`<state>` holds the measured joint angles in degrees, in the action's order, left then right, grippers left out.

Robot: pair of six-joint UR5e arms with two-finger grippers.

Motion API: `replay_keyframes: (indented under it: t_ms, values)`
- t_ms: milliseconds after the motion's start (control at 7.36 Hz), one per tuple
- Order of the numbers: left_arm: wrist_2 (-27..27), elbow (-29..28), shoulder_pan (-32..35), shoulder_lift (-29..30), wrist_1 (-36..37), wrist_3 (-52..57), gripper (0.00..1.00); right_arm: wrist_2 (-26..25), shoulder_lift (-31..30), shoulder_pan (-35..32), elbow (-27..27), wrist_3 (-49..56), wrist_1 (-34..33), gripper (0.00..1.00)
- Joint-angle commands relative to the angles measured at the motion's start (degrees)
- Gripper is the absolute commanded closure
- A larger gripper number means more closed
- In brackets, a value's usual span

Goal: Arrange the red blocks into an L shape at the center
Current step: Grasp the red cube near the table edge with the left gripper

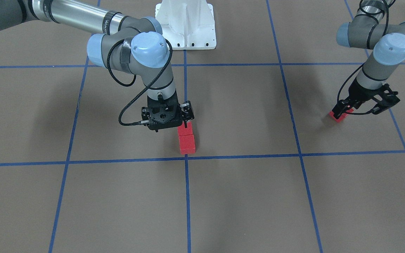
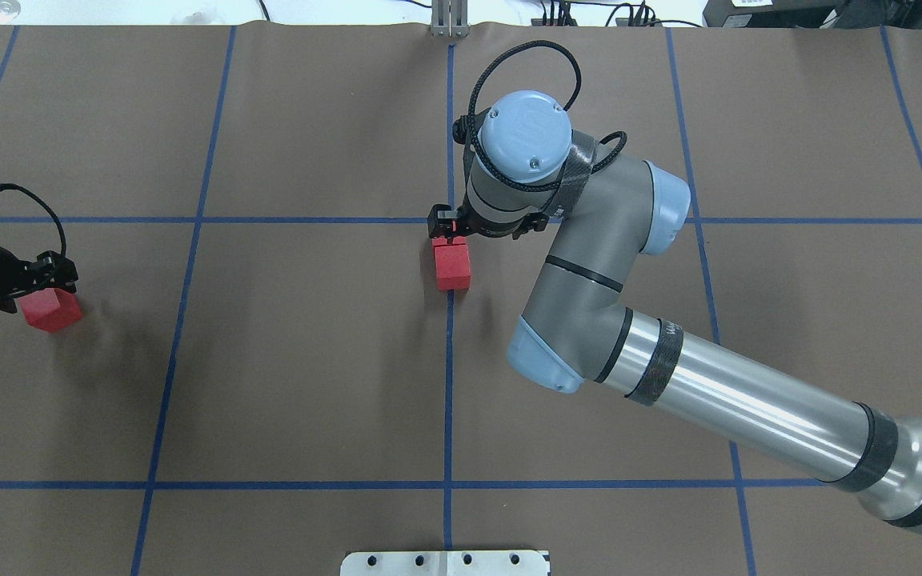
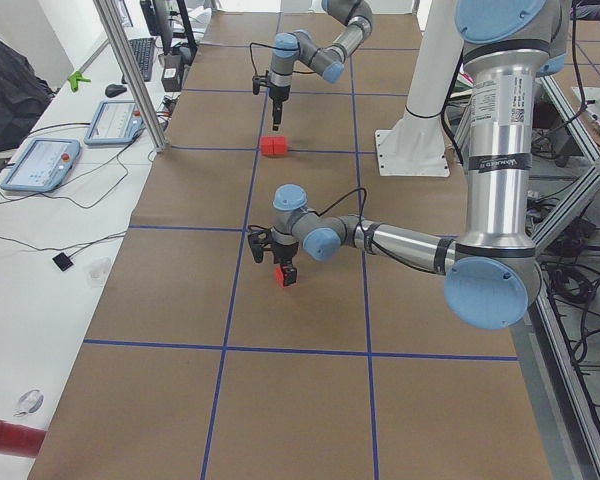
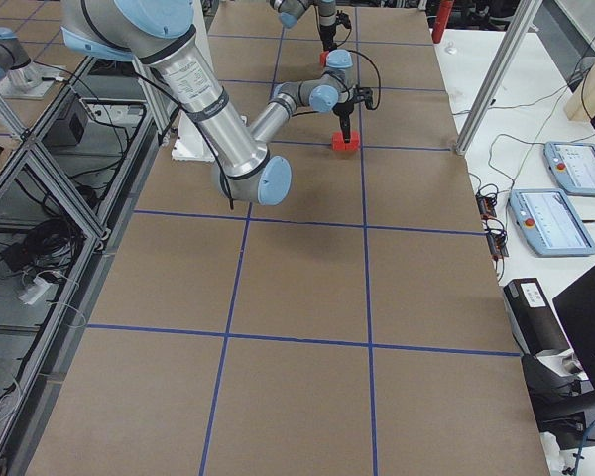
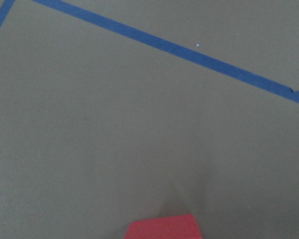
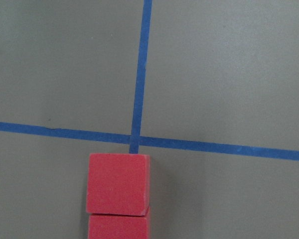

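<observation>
Two red blocks (image 1: 186, 138) lie flush, end to end, on the brown floor (image 1: 241, 112). They sit on one blue tape line (image 1: 187, 203), and the outer block stops just short of the center (image 1: 186, 158). The right wrist view shows us the seam between them, which is tight, with their sides in line. In the overhead view the wrist covers part of the pair.

The right gripper (image 1: 184, 114) hovers over the block nearer the robot. The left-end side view shows a small gap beneath its fingertips. Its jaws stand roughly two blocks' breadth apart and hold nothing.

The third red block (image 1: 339, 116) sits well apart on the robot's left, inside a grid square, and looks turned askew from overhead. The left gripper (image 1: 341, 109) is right at it, but it does not yet clamp the block.

Open floor stretches from both sides of the pair to the next tape lines. The white pedestal (image 1: 188, 28) stands beyond the next line toward the robot.
</observation>
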<state>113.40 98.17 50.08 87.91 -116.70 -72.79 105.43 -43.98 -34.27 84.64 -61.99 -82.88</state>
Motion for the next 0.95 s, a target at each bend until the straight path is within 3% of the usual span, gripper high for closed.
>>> replay_keyframes:
  t_ms: [0, 136, 272, 408, 544, 679, 815]
  values:
    - [0.1, -0.2, -0.1, 0.1, -0.1, 0.0, 0.48, 0.0, 0.0, 0.0, 0.0, 0.0, 0.1, 0.02]
    - [0.1, -0.1, 0.0, 0.1, -0.1, -0.1, 0.66, 0.0, 0.0, 0.0, 0.0, 0.1, 0.0, 0.02]
    - [0.2, 1.0, 0.4, 0.2, 0.1, -0.2, 1.0, 0.0, 0.1, 0.0, 0.1, 0.1, 0.0, 0.02]
    - [0.9, 3.0, 1.7, 0.3, 1.7, 0.2, 1.0, 0.2, -0.3, -0.4, 0.8, 0.1, -0.1, 0.02]
    - [4.8, 3.6, 6.8, 5.7, 9.3, 0.3, 1.0, 0.9, -0.7, -1.1, 1.3, 0.4, -0.1, 0.02]
    - [5.6, 3.6, 8.6, 13.3, 20.7, 0.2, 1.0, 2.2, -2.5, -2.3, 3.1, 1.6, -0.2, 0.02]
    - [5.4, 3.1, 8.6, 16.7, 25.3, -0.3, 1.0, 3.7, -7.5, -4.3, 7.3, 4.4, -0.2, 0.01]
